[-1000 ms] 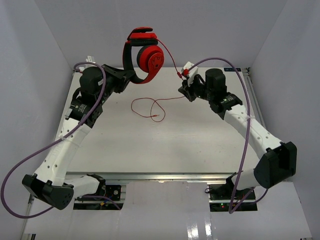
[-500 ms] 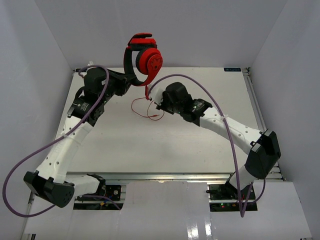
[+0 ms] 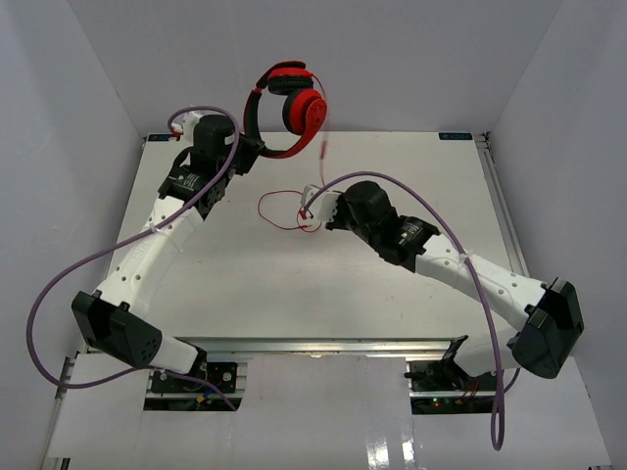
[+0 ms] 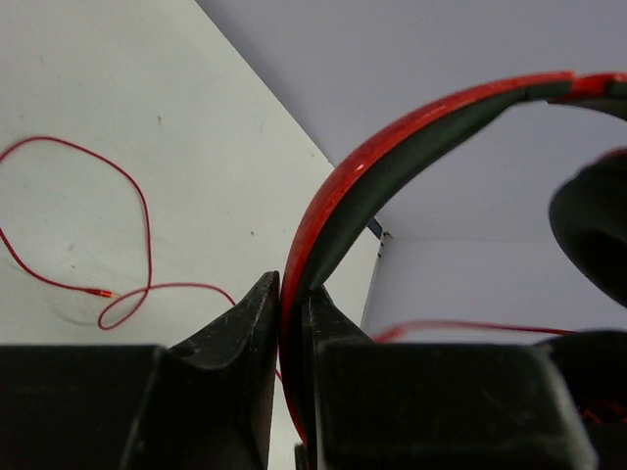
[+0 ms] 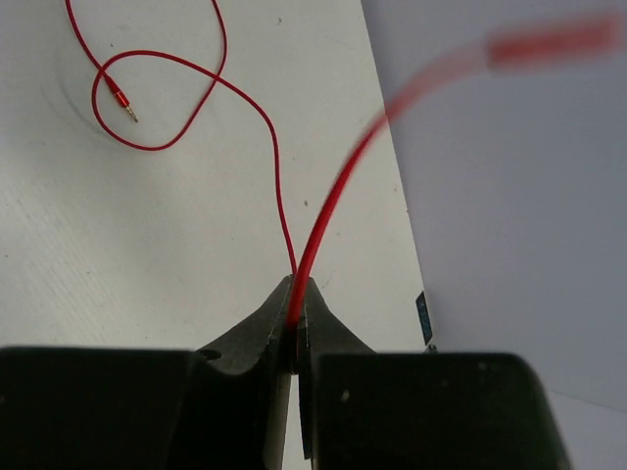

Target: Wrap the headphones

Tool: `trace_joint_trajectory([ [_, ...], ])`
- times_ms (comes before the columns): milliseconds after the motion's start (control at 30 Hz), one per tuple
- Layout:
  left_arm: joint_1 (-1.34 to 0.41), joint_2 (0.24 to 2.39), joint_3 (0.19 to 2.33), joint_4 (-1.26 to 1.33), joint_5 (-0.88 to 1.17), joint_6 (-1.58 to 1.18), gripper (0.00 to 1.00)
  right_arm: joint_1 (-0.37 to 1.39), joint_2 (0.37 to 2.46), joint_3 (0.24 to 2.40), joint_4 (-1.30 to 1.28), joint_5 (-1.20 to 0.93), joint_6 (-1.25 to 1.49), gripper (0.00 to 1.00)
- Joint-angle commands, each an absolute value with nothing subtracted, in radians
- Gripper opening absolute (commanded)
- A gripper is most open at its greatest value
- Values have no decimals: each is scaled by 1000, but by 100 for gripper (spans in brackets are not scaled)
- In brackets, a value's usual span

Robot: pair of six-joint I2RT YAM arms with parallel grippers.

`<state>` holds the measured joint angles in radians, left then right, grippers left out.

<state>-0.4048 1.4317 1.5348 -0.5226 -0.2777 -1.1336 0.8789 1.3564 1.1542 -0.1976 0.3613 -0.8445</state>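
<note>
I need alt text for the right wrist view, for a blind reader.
The right gripper is shut on the thin red cord. One stretch runs away to a loop on the white table, ending in the plug; the other rises to the upper right, blurred.

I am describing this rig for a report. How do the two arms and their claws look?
The left arm and right arm have white tube-shaped links joined by bulky black joints. A thick purple cable loops loosely along each. The left claw and right claw each have two black fingers tapering to thin tips on a blocky black body.
</note>
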Motion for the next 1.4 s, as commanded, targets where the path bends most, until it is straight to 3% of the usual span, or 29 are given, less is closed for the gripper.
trace_joint_trajectory([
  [0, -411, 1455, 1573, -498, -417, -995, 0, 890, 1291, 1122, -83, 464, -1020, 8],
  [233, -425, 1500, 1520, -498, -507, -911, 0, 890, 1240, 1121, -88, 477, -1031, 8],
  [433, -425, 1500, 1502, -474, -416, -930, 0, 891, 1229, 1100, -124, 424, -1021, 8],
  [600, -425, 1511, 1505, -441, -376, -787, 0, 891, 1195, 1155, -227, 350, -1064, 8],
  [767, -426, 1572, 1505, -416, -148, -529, 0, 882, 1197, 1286, -291, 330, -1106, 8],
  [967, -426, 1494, 1325, -308, -37, -300, 0, 815, 1171, 1392, -348, 241, -1101, 8],
  [1367, -434, 1404, 1205, -253, 229, -110, 0, 745, 1208, 1408, -328, 146, -1053, 8],
])
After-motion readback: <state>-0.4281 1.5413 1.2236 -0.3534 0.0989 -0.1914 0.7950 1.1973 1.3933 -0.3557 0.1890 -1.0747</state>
